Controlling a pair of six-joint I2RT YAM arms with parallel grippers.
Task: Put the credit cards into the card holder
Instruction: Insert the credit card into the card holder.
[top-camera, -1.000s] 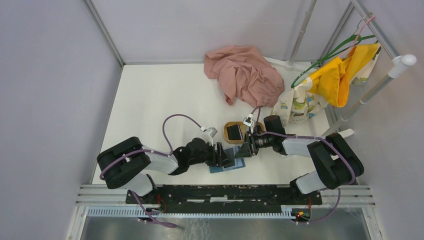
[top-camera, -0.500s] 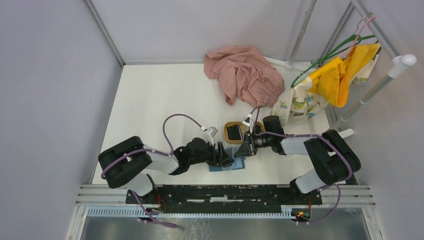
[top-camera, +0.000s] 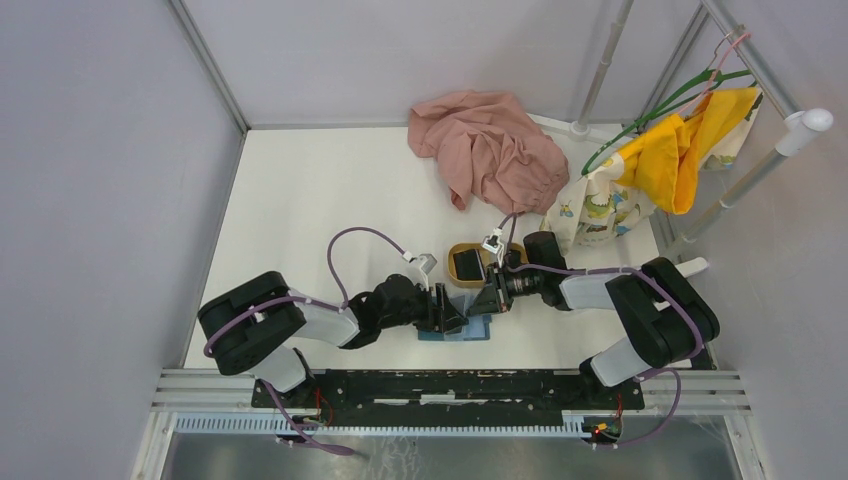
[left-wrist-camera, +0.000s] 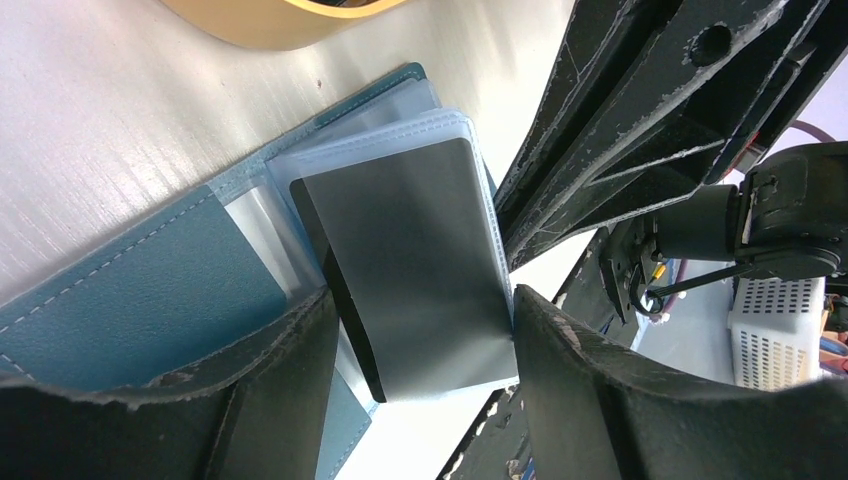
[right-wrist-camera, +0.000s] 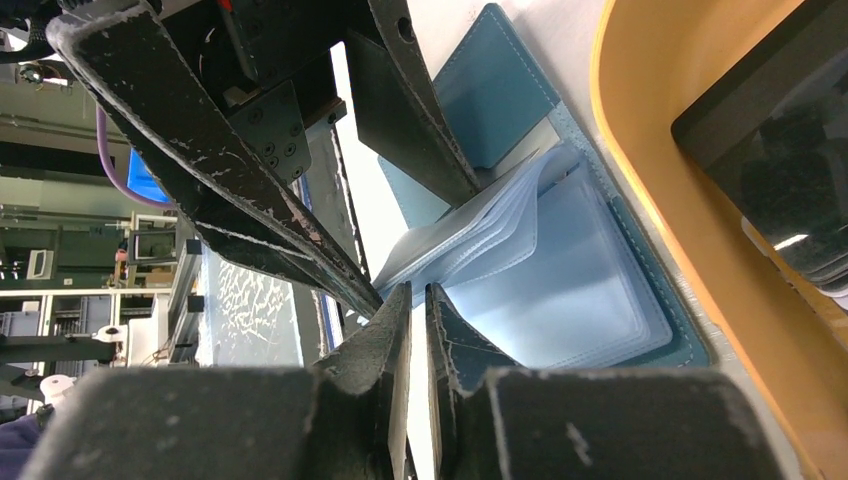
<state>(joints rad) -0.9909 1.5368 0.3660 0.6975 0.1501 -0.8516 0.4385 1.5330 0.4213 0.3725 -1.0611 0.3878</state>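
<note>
Clamping a black credit card (left-wrist-camera: 400, 230) edge to edge, your left gripper (left-wrist-camera: 420, 300) hung over the open card holder (left-wrist-camera: 150, 290) by the table's (top-camera: 300, 200) near edge. Your right gripper's (right-wrist-camera: 418, 300) fingers were almost together at its clear sleeves (right-wrist-camera: 560, 270).

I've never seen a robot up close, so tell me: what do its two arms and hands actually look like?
Both the left arm and right arm are chunky black joints alternating with light grey shells. A purple cable loops along each. The left hand and right hand each have two flat black fingers, scuffed whitish at the edges.
</note>
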